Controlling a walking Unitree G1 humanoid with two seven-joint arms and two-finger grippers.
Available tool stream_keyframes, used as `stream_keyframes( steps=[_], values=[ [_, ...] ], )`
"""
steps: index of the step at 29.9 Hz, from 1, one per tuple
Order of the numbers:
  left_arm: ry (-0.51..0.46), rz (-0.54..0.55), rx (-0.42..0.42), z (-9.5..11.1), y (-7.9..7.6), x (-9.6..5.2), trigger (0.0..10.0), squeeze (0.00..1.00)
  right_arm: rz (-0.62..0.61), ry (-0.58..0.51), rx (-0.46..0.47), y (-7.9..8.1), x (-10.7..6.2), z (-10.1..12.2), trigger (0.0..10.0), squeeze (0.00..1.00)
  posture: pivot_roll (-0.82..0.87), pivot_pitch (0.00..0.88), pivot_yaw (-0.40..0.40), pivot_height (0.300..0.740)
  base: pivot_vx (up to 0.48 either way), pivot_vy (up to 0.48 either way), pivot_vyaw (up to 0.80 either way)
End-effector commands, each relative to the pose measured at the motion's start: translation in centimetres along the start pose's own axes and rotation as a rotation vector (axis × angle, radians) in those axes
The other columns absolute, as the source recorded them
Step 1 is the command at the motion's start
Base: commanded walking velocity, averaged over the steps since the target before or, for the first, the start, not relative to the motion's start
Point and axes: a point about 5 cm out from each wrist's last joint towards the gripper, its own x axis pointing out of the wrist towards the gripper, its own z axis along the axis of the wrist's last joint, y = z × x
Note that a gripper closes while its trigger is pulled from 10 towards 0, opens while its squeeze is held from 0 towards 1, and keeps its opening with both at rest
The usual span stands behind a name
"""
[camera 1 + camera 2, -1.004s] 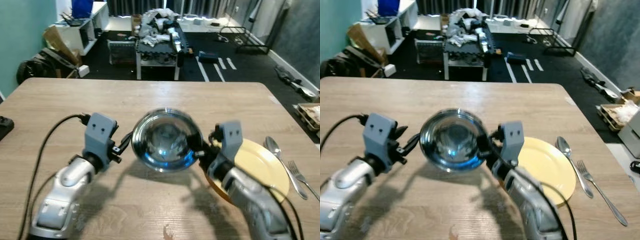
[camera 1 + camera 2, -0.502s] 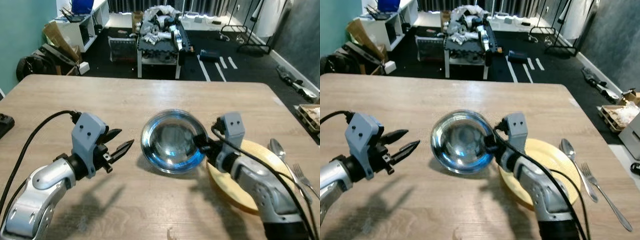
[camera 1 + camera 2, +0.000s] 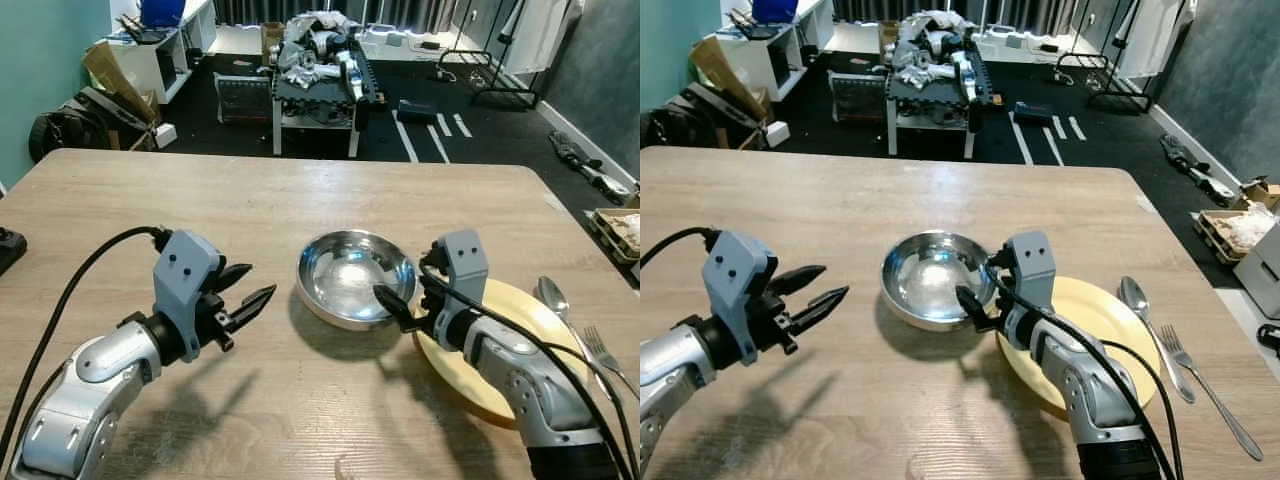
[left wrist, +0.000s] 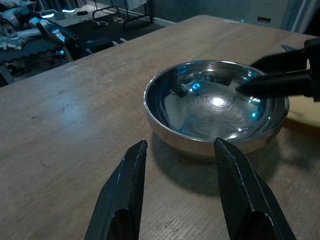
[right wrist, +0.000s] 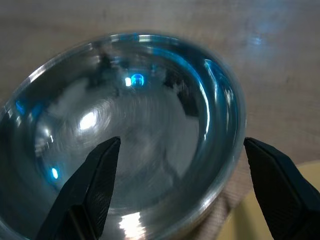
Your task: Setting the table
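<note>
**Steel bowl upright on the table, both grippers open beside it**

Steel bowl [image 3: 355, 288] sitting upright on the wooden table [image 3: 300, 200], near the middle, just left of the yellow plate [image 3: 520, 345] and seemingly touching or slightly overlapping that plate's far-left edge; cannot tell which. Shiny inside, with bluish reflections in the wrist views.

Right gripper [image 3: 400, 300] at the bowl's right rim, fingers spread wide: one black finger [image 3: 392, 303] reaching over the rim on the near side, the other by the rim further back. Seen from the right wrist, fingertips [image 5: 102, 172] parted to either side of the bowl's rim, not clamped on anything. Right arm lying across the yellow plate.

Left gripper [image 3: 245, 298] held above the table to the left of the bowl, near it but apart, pointing toward it, fingers [image 4: 127, 185] open with nothing between them. Black cable trailing from the left wrist.

Spoon [image 3: 565, 320] and fork [image 3: 605, 355] lying side by side on the table just right of the plate, spoon nearer the plate.

Beyond the table's far edge, dark floor with a low cluttered stand [image 3: 318, 75] and white shelving [image 3: 160, 55] by the teal wall
</note>
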Motion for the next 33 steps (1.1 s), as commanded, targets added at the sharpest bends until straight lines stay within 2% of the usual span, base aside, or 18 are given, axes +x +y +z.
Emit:
stream_keyframes(
  steps=[1, 5, 6, 8, 10, 11, 13, 14, 16, 17, 18, 20, 21, 23, 26, 28, 32, 33],
  values=[
    [0.007, -0.018, -0.013, -0.2, -0.5, 0.0, 10.0, 0.0, -0.052, -0.085, -0.016, -0.8, -0.4, 1.1, 10.0, 0.0, 0.12, 0.104, 0.038, 0.74, 0.0, 0.0, 0.0],
    [0.005, 0.001, -0.024, -0.5, -0.8, 0.5, 10.0, 0.0, -0.137, -0.359, 0.076, -1.8, -1.8, 4.3, 10.0, 0.0, 0.12, 0.102, 0.043, 0.74, 0.0, 0.0, 0.0],
    [0.005, 0.001, -0.024, -0.5, -0.8, 0.5, 10.0, 0.0, -0.137, -0.359, 0.076, -1.8, -1.8, 4.3, 10.0, 0.0, 0.12, 0.102, 0.043, 0.74, 0.0, 0.0, 0.0],
    [-0.002, 0.045, -0.045, -0.8, -1.0, 0.9, 10.0, 0.0, -0.175, -0.444, 0.099, -1.9, -2.5, 4.9, 10.0, 0.0, 0.12, 0.102, 0.047, 0.74, 0.0, 0.0, 0.0],
    [-0.002, 0.071, -0.064, -1.0, -1.2, 1.0, 10.0, 0.0, -0.2, -0.478, 0.101, -1.9, -2.8, 5.1, 10.0, 0.0, 0.12, 0.103, 0.05, 0.74, 0.0, 0.0, 0.0],
    [0.005, 0.099, -0.073, -1.4, -1.5, 1.2, 10.0, 0.0, -0.242, -0.492, 0.064, -1.7, -3.1, 4.8, 10.0, 0.0, 0.11, 0.104, 0.052, 0.74, 0.0, 0.0, 0.0],
    [0.01, 0.116, -0.077, -1.6, -1.8, 1.3, 10.0, 0.0, -0.269, -0.5, 0.035, -1.6, -3.4, 4.6, 10.0, 0.0, 0.11, 0.104, 0.052, 0.74, 0.0, 0.0, 0.0],
    [0.031, 0.181, -0.104, -2.3, -1.9, 1.6, 10.0, 0.0, -0.312, -0.478, 0.008, -1.1, -3.5, 3.2, 10.0, 0.0, 0.11, 0.105, 0.055, 0.74, 0.0, 0.0, 0.0],
    [0.04, 0.204, -0.114, -2.5, -1.9, 1.7, 10.0, 0.0, -0.326, -0.468, -0.001, -1.0, -3.6, 2.6, 10.0, 0.0, 0.11, 0.105, 0.055, 0.74, 0.0, 0.0, 0.0],
    [0.102, 0.246, -0.12, -3.3, -1.9, 1.8, 10.0, 0.0, -0.362, -0.438, -0.021, -0.7, -3.8, 1.1, 10.0, 0.0, 0.12, 0.107, 0.058, 0.74, 0.0, 0.0, 0.0],
    [0.102, 0.246, -0.12, -3.3, -1.9, 1.8, 10.0, 0.0, -0.362, -0.438, -0.021, -0.7, -3.8, 1.1, 10.0, 0.0, 0.12, 0.107, 0.058, 0.74, 0.0, 0.0, 0.0],
    [0.201, 0.284, -0.063, -4.1, -1.9, 1.8, 10.0, 0.0, -0.405, -0.42, 0.0, -1.0, -4.1, -0.2, 10.0, 0.0, 0.12, 0.107, 0.058, 0.74, 0.0, 0.0, 0.0],
    [0.201, 0.284, -0.063, -4.1, -1.9, 1.8, 10.0, 0.0, -0.405, -0.42, 0.0, -1.0, -4.1, -0.2, 10.0, 0.0, 0.12, 0.107, 0.058, 0.74, 0.0, 0.0, 0.0],
    [0.262, 0.324, -0.015, -4.4, -1.7, 1.8, 10.0, 0.0, -0.43, -0.423, 0.009, -1.2, -4.3, -0.4, 10.0, 0.0, 0.13, 0.113, 0.068, 0.74, 0.0, 0.0, 0.0],
    [0.213, 0.4, 0.042, -3.4, -1.0, 1.9, 10.0, 0.0, -0.453, -0.437, -0.004, -1.7, -4.3, -0.2, 10.0, 0.0, 0.13, 0.114, 0.08, 0.74, 0.0, 0.0, 0.0],
    [0.204, 0.406, 0.046, -3.3, -0.9, 1.9, 10.0, 0.0, -0.459, -0.442, -0.01, -1.7, -4.3, -0.2, 10.0, 0.0, 0.13, 0.114, 0.08, 0.74, 0.0, 0.0, 0.0],
    [0.123, 0.288, 0.053, -2.5, -1.9, 2.0, 10.0, 0.0, -0.462, -0.466, -0.048, -1.7, -4.1, 0.2, 10.0, 0.0, 0.12, 0.11, 0.079, 0.74, 0.0, 0.0, 0.0],
    [0.111, 0.267, 0.029, -2.5, -2.2, 2.1, 10.0, 0.0, -0.46, -0.465, -0.048, -1.5, -4.0, 0.1, 10.0, 0.0, 0.12, 0.109, 0.078, 0.74, 0.0, 0.0, 0.0]
  ],
)
